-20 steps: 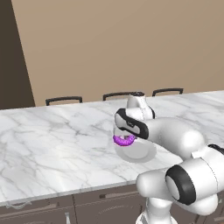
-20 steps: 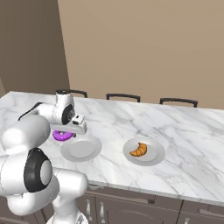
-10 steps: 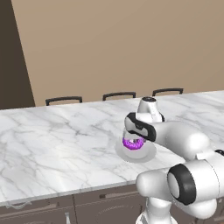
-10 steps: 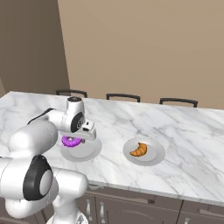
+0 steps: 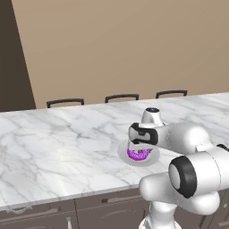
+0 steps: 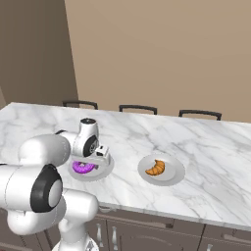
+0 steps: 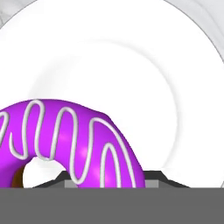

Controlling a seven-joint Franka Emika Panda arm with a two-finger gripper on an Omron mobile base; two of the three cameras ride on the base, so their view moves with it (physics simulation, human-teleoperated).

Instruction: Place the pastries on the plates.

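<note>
Purple donut (image 6: 84,167) sits low over the left plate (image 6: 104,166) — your gripper (image 6: 89,162) is right on it, finger state I can't tell. Croissant (image 6: 156,167) already rests on the right plate (image 6: 174,175).

White arm bent forward and low, wrist pointing down, fingers (image 6: 90,165) closed (tips barely visible)
</note>
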